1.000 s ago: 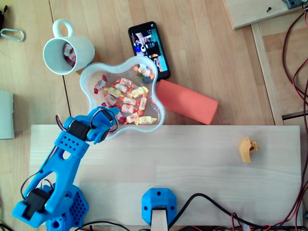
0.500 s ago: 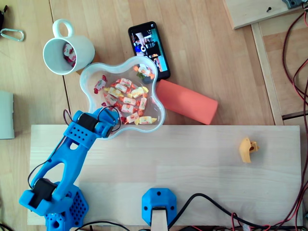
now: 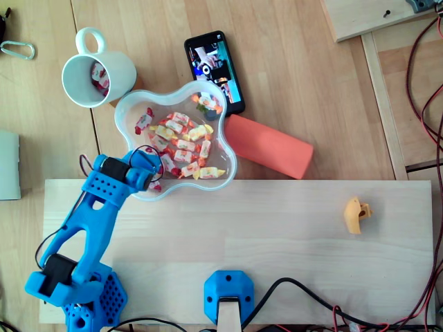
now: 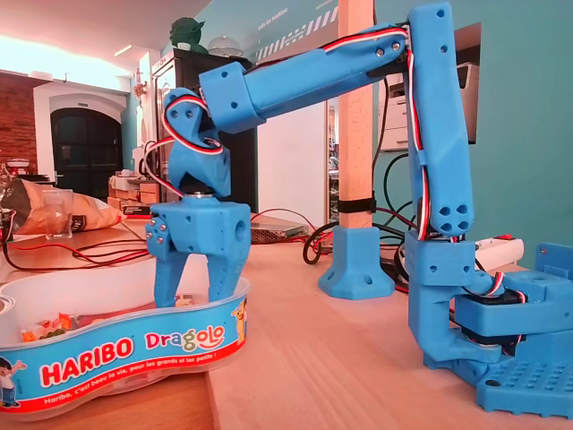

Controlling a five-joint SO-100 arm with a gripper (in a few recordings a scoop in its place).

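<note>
1. My claw (image 4: 192, 294) hangs fingertips-down inside the near end of the candy tub (image 4: 134, 345), released, with its two blue fingers parted.
2. The tub is shallow, wavy-edged clear plastic, with a blue band reading "HARIBO Dragolo".
3. In the overhead view it sits at the upper-left edge of the wooden board (image 3: 277, 242), just beside a white mug (image 3: 97, 75).
4. Wrapped sweets (image 3: 181, 144) in yellow, orange, red and white lie heaped in its middle.

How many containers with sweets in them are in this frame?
2. The white mug at upper left of the overhead view, and the clear tub beside it, with the hand inside its rim.
</note>
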